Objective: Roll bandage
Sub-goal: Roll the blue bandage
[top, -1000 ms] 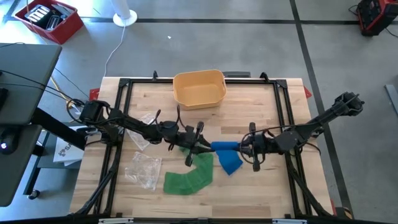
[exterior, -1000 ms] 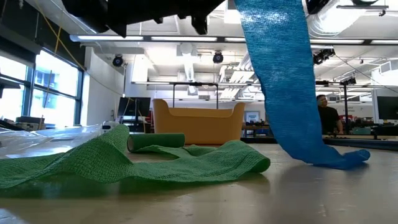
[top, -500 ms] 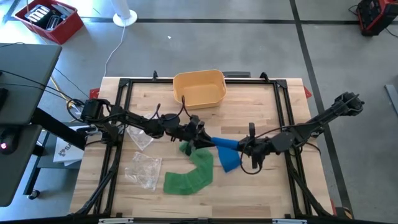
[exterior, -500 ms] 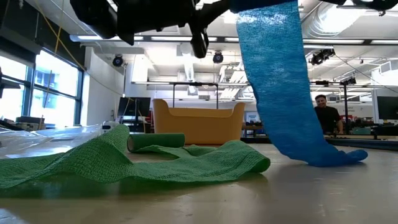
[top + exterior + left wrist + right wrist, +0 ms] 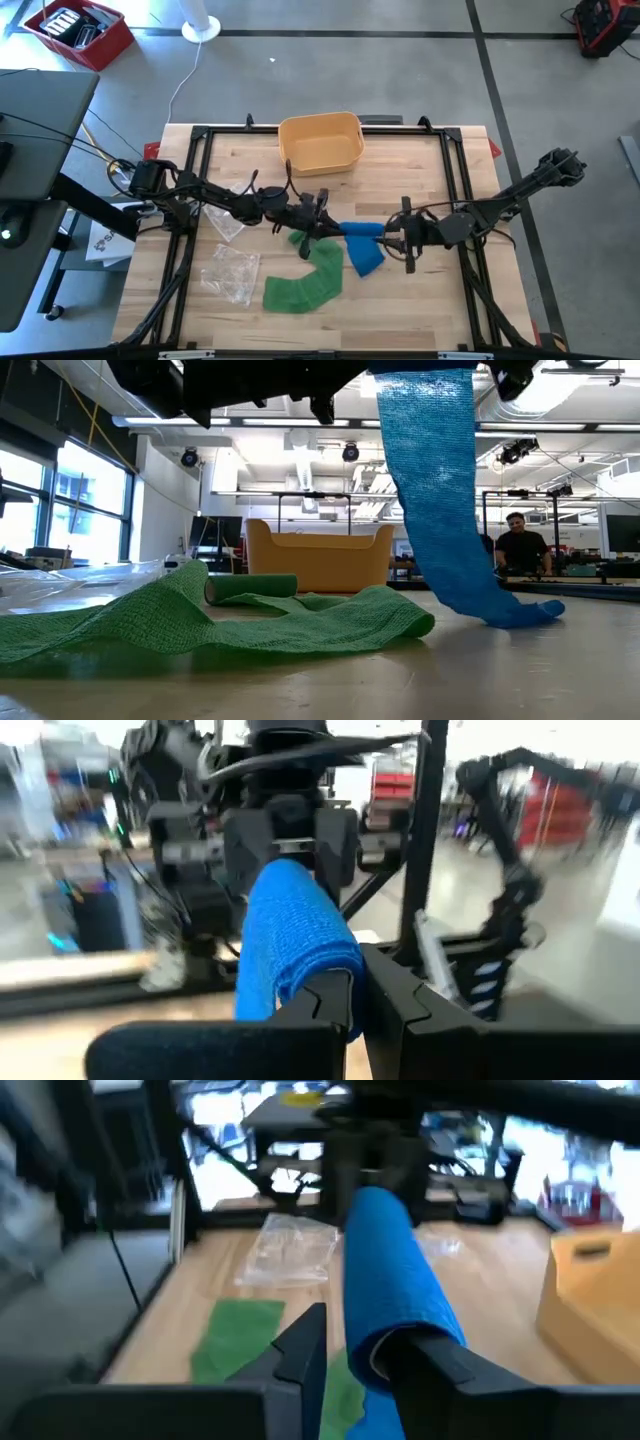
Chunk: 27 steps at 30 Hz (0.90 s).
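We look for words, numbers and signs, and we find none that we can read.

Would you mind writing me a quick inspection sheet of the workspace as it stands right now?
Surface: wooden table in a black frame.
Job's things: blue bandage held up between both grippers, its roll spanning them, loose tail hanging to the table; green bandage lying part unrolled, its roll end on the table.
Clutter: yellow basket at the far edge; clear plastic bags on the left side.
Grippers: left gripper shut on one end of the blue roll, right gripper opening at the other end.
Cables: white cable on the floor; wires by the left arm's base.
Surroundings: red bin on the floor; a person behind the table.
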Available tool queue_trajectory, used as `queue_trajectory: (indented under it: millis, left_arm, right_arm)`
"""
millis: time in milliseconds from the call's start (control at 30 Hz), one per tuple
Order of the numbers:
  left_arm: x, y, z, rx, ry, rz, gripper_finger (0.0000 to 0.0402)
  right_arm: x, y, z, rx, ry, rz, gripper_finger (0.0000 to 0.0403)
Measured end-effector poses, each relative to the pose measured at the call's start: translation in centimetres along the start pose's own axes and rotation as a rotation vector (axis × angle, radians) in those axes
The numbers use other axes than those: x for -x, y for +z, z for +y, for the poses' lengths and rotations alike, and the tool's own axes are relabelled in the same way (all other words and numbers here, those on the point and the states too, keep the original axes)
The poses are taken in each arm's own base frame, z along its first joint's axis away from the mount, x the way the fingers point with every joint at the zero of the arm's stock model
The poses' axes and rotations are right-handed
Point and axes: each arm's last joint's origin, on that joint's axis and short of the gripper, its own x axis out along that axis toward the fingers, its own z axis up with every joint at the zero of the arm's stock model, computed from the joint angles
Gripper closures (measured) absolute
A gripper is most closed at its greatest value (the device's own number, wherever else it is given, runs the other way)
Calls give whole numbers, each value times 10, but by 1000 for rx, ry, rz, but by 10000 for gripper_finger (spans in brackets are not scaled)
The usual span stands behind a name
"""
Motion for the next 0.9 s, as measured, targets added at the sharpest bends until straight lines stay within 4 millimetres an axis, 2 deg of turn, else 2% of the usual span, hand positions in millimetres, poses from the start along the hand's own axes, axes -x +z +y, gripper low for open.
queue_trajectory:
  millis: [167,267,433,533,733,800,900]
  left_arm:
    - [-2,0,-13,-253,18,15,390]
    - [-3,0,-17,-262,64,20,384]
    - [-3,2,-18,-30,101,4,362]
    - [-2,2,-15,115,90,2,347]
    - [0,2,-3,479,91,-15,329]
    - [1,1,3,539,98,-19,329]
    - [2,1,11,542,101,-18,340]
  right_arm:
    - [-2,5,-2,-95,5,-39,310]
    - [-2,6,-3,-50,-6,-50,327]
    - [-2,6,-3,109,-18,-51,391]
    - [-2,5,-4,273,-54,-42,384]
    - [-2,-1,-4,792,-7,18,379]
    - [-2,-4,-4,934,28,37,382]
    - [-2,-5,-4,987,24,54,382]
